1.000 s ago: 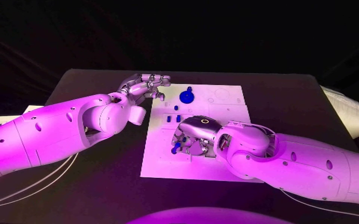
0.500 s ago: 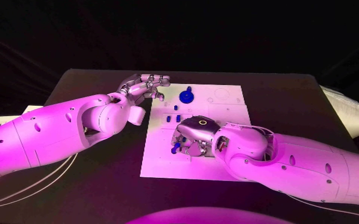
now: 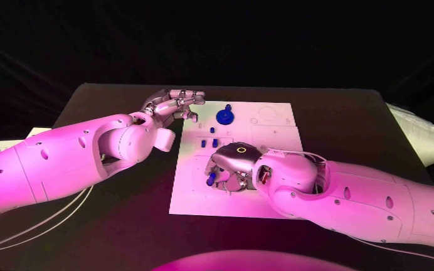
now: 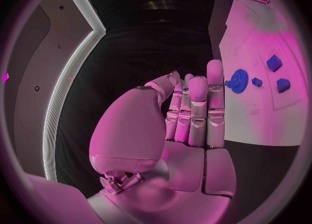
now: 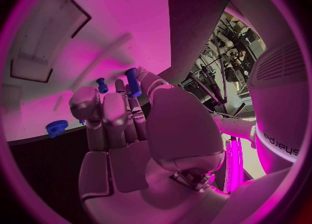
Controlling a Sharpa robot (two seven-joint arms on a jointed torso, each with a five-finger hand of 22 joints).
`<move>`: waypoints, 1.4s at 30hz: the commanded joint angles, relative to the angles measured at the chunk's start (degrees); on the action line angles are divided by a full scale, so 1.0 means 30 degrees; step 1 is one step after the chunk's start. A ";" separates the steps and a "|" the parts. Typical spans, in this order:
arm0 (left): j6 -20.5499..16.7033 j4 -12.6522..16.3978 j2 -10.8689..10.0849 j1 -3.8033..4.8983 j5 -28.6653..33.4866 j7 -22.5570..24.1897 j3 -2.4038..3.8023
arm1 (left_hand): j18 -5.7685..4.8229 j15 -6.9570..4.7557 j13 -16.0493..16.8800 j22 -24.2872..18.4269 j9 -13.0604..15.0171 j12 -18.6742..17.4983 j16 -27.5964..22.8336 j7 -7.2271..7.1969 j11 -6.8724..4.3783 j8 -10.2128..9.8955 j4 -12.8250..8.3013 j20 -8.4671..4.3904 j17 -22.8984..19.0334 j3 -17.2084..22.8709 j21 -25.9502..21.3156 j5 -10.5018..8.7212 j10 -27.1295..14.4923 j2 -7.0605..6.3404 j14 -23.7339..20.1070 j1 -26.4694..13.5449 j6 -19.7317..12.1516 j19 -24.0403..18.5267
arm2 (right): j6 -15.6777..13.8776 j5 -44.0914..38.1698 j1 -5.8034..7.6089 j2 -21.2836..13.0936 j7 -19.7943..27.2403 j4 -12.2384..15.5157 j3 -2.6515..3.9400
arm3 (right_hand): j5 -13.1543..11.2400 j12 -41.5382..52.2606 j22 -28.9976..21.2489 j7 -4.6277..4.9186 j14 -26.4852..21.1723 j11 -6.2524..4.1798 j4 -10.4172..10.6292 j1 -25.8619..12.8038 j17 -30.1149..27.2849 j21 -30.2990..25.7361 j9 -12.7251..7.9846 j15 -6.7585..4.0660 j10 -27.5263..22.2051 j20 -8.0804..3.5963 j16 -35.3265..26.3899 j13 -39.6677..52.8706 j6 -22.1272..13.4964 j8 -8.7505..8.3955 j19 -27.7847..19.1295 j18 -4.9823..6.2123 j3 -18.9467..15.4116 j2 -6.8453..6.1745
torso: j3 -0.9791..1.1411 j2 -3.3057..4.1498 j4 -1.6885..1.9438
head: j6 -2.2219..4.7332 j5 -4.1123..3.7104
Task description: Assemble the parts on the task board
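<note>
The white task board (image 3: 271,130) lies mid-table. A blue gear (image 3: 225,117) sits near its far edge, with small blue parts (image 3: 210,143) just nearer on the board. My right hand (image 3: 231,167) hovers low over the board's left-middle and pinches a short blue peg (image 5: 132,82) between thumb and fingertip; this peg (image 3: 211,179) shows below the fingers. A second blue peg (image 5: 102,85) stands close beside it. My left hand (image 3: 176,104) hovers at the board's far-left corner, fingers straight and holding nothing; from its wrist I see the gear (image 4: 238,78) and two blue blocks (image 4: 273,63).
Faint round and rectangular recesses (image 3: 268,118) mark the board's far-right part. Black tabletop (image 3: 344,114) surrounds the board. A pale object (image 3: 411,127) lies at the table's right edge, and another pale one (image 3: 36,134) at the left edge.
My right hand and forearm have crept slightly toward the board's near-left side with the peg. The left hand has stayed put.
</note>
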 commanded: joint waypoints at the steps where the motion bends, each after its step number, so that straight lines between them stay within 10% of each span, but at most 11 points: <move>1: 0.0339 0.0056 -0.0007 -0.0001 -0.0056 0.0064 0.0013 | 0.0366 0.0009 0.0015 -0.0026 -0.0028 0.0096 -0.0108 0.0023 0.0042 0.0084 -0.0107 -0.0025 -0.0024 -0.0004 -0.0128 0.0079 -0.0128 0.0020 -0.0075 0.0216 -0.0152 0.0009 | 0.0164 -0.0208 -0.0007 0.0065 -0.0138 0.0015 -0.0002 | 0.0086 -0.0119 -0.0168 0.0036 0.0049 0.0096 -0.0007 -0.0031 -0.0175 -0.0140 -0.0013 0.0146 -0.0663 0.0007 -0.0150 0.0020 -0.0914 -0.0057 -0.0165 0.0030 -0.0515 -0.0218 | 0.0006 0.0011 0.0000 | -0.0028 -0.0009; 18: 0.0356 0.0025 -0.0064 -0.0001 -0.0056 0.0023 0.0013 | 0.0365 0.0014 0.0016 -0.0054 -0.0028 0.0148 -0.0157 0.0026 0.0045 0.0100 -0.0128 -0.0022 -0.0155 -0.0040 -0.0167 0.0075 -0.0145 0.0048 -0.0125 0.0225 -0.0158 0.0015 | -0.4781 0.0376 -0.0108 -0.1000 0.0566 0.0893 -0.0013 | 0.0525 0.0835 -0.1066 0.0238 -0.0111 0.0240 0.0030 0.0426 -0.1106 -0.0795 0.0121 0.0262 -0.1439 0.0143 -0.0772 0.0128 -0.1402 0.0129 -0.0511 0.0193 -0.2694 0.0172 | 0.0023 -0.0020 -0.0035 | 0.0070 -0.0215; 31: 0.0341 0.0001 -0.0060 -0.0008 -0.0056 -0.0005 0.0011 | 0.0366 0.0012 0.0016 -0.0060 -0.0026 0.0162 -0.0166 0.0019 0.0038 0.0108 -0.0146 -0.0023 -0.0180 -0.0036 -0.0176 0.0078 -0.0146 0.0063 -0.0135 0.0250 -0.0152 0.0016 | -0.4665 0.3998 0.1228 -0.5416 -0.0382 0.3580 0.0137 | 0.0838 0.2348 0.0204 0.0217 0.0349 -0.0069 0.0268 0.0508 0.0228 0.0067 0.0202 0.0045 0.1080 -0.0007 0.0338 0.0330 -0.0218 0.0349 0.0369 -0.0063 -0.3276 0.0655 | -0.0027 -0.0129 -0.0146 | 0.0328 -0.0796; 36: 0.0324 0.0069 -0.0065 -0.0008 -0.0056 0.0004 0.0011 | 0.0366 0.0012 0.0016 -0.0060 -0.0026 0.0162 -0.0166 0.0019 0.0038 0.0108 -0.0146 -0.0023 -0.0180 -0.0036 -0.0176 0.0078 -0.0146 0.0063 -0.0135 0.0250 -0.0152 0.0016 | -0.4449 0.5593 0.1580 -0.7476 -0.2037 0.4204 0.0099 | 0.1950 0.4707 0.2799 -0.0639 0.0888 -0.1092 0.1473 -0.0693 0.2541 0.1882 0.0256 -0.0783 0.4993 -0.0672 0.2226 0.1693 0.0468 0.0713 0.1940 -0.0568 -0.4203 0.0416 | -0.0077 -0.0227 -0.0321 | 0.0521 -0.1097; 42: 0.0317 0.0177 -0.0127 -0.0009 -0.0056 -0.0004 0.0009 | 0.0366 0.0012 0.0016 -0.0061 -0.0026 0.0164 -0.0166 0.0019 0.0038 0.0109 -0.0148 -0.0023 -0.0181 -0.0038 -0.0177 0.0078 -0.0146 0.0063 -0.0135 0.0252 -0.0151 0.0017 | -0.3756 0.5913 0.1612 -0.9013 -0.3880 0.4393 -0.0185 | 0.2722 0.8869 0.4341 -0.1041 0.0957 -0.1505 0.2743 -0.0901 0.3630 0.2940 0.0263 -0.1158 0.5233 -0.1152 0.3191 0.5780 0.0507 0.1212 0.2640 -0.0876 -0.5800 0.0150 | -0.0096 -0.0308 -0.0544 | 0.0544 -0.1245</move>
